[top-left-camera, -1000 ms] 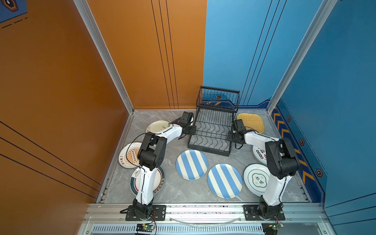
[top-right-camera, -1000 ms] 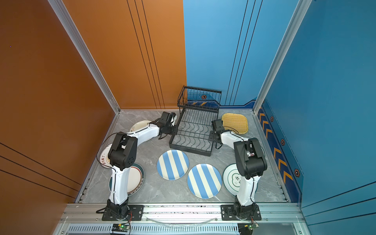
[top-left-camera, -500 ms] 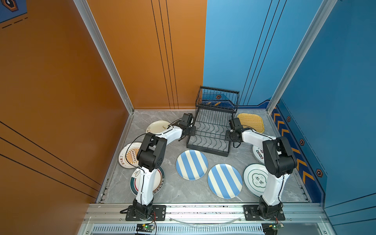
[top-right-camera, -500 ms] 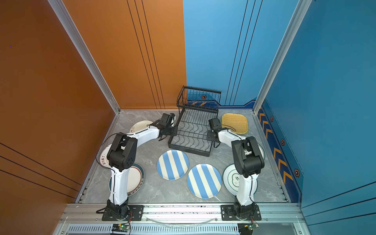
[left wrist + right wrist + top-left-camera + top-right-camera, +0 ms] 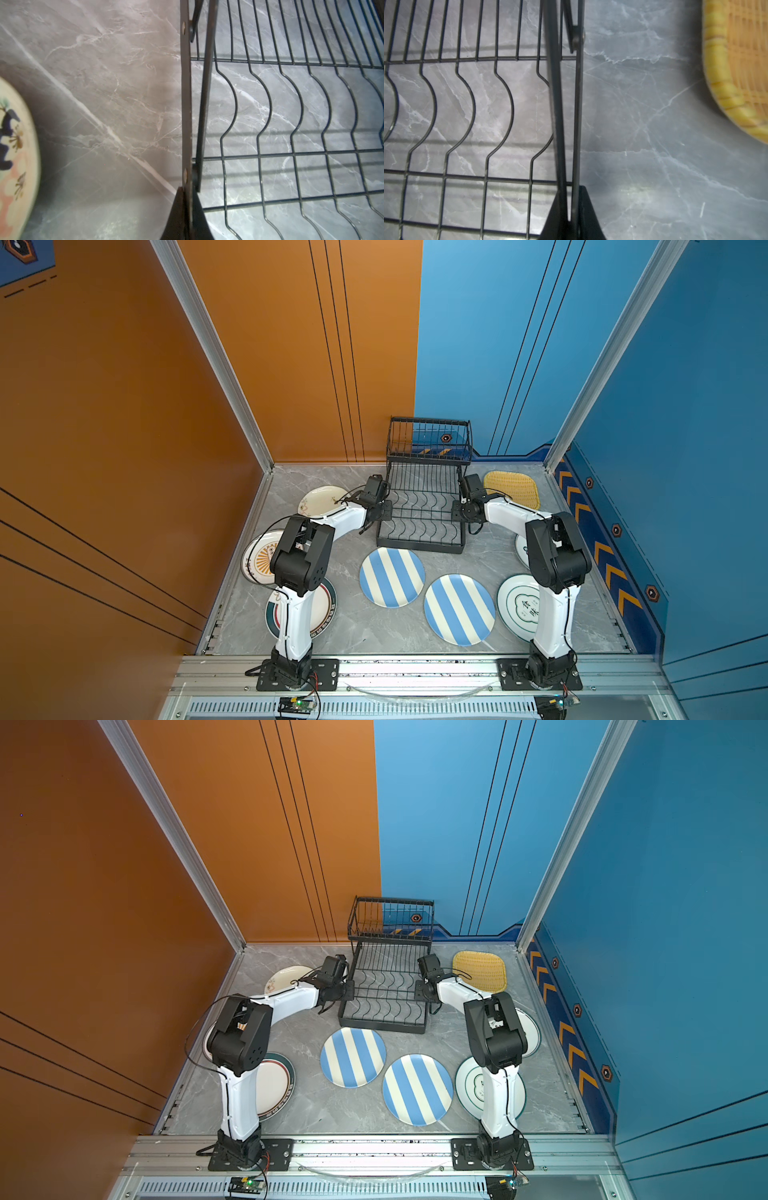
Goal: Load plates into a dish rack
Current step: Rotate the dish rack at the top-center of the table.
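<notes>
Left jaws, just right of a cream round flower-printed plate, are clenching the left side bar of the black wire dish rack, standing at the middle of the grey marble tabletop's far edge. A blue-and-white striped round plate and a second striped plate are lying flat in front of it. Right jaws are gripping its right side bar, a yellow woven squarish tray sitting near the far right corner.

Dish rack, sides gripped by left hand, right hand
</notes>
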Robot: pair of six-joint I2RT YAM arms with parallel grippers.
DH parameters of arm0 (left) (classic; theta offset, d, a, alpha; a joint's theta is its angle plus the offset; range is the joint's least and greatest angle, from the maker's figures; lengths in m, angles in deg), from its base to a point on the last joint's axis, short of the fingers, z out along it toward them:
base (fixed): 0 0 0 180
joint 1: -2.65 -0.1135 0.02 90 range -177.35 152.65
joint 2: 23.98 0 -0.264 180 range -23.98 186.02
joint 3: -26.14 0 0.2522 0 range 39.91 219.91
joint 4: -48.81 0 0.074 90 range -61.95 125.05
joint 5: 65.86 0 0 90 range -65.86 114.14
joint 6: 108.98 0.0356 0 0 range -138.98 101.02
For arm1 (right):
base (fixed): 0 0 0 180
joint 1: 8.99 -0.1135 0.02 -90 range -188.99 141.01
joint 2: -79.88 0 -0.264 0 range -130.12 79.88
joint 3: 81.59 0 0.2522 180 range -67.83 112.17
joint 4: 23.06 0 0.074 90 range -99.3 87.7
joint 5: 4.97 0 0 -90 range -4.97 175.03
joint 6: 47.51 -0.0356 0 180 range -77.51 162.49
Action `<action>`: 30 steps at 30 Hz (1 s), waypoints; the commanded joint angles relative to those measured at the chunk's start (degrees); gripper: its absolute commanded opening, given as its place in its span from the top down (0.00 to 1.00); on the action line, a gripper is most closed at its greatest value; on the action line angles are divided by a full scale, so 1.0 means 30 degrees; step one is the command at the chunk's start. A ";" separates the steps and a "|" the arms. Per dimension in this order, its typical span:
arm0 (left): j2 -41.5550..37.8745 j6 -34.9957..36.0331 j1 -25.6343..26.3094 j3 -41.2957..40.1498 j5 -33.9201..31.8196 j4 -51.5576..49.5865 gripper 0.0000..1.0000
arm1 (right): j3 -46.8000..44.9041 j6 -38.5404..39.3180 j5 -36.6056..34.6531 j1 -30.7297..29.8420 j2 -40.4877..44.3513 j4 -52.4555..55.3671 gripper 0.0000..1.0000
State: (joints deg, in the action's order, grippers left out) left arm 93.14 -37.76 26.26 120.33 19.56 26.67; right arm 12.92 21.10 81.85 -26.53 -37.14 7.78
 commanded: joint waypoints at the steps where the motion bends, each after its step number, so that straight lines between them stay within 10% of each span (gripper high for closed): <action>1: -0.0436 -0.0702 -0.0110 -0.1266 0.1792 -0.2203 1.00 | 0.0472 -0.0441 0.2006 -0.0144 -0.1661 0.0062 1.00; 15: -0.0778 -0.1121 0.0038 -0.1700 0.1644 -0.2208 0.98 | 0.2301 0.0098 0.2326 -0.0324 -0.2635 0.1198 0.98; 21: -0.1343 -0.1176 0.0146 -0.1926 0.1332 -0.2182 0.62 | 0.1419 0.0214 0.2378 -0.0180 -0.1342 0.1187 0.76; 30: -0.3350 -0.1150 0.0384 -0.2350 0.0749 -0.2263 0.36 | -0.0874 0.0157 0.2812 0.0032 0.2530 0.1315 0.44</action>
State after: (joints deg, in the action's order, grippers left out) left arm 86.93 -41.28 26.79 114.30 21.42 21.84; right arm 12.61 21.89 88.77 -26.93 -35.19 9.88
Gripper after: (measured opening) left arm 0.629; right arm 0.529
